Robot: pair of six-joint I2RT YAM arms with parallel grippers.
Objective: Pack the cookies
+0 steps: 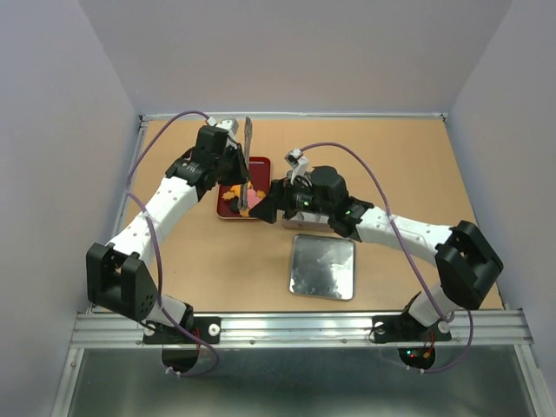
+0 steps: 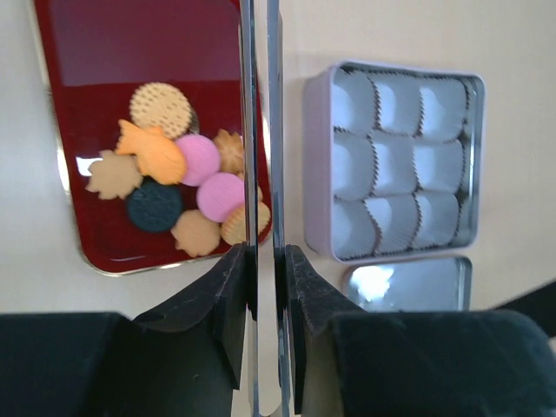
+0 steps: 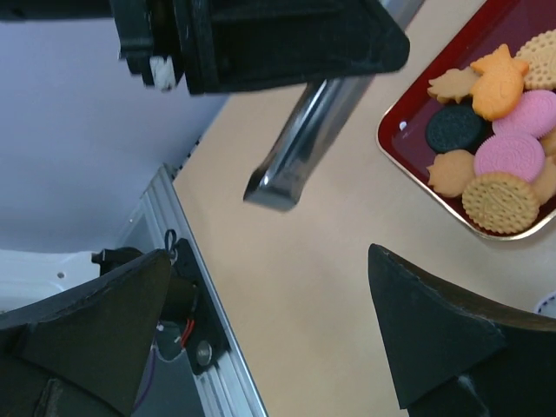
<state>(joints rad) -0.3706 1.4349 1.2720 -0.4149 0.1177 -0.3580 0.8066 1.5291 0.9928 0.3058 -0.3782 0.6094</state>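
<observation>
The cookies (image 2: 174,174), orange, yellow, pink and one dark, lie heaped at the near end of a red tray (image 2: 130,43). They also show in the right wrist view (image 3: 495,130) and in the top view (image 1: 248,201). My left gripper (image 2: 263,252) is shut on metal tongs (image 2: 261,130), whose two arms run along the tray's right edge. In the top view the tongs (image 1: 247,143) stand above the tray (image 1: 258,163). My right gripper (image 3: 269,254) is open and empty, beside the tray. A tin (image 2: 317,156) lined with empty white paper cups sits right of the tray.
The tin's silver lid (image 1: 323,266) lies flat in front of the tin, also in the left wrist view (image 2: 408,282). My right arm (image 1: 347,208) covers most of the tin from above. A metal rail (image 1: 295,326) runs along the table's near edge.
</observation>
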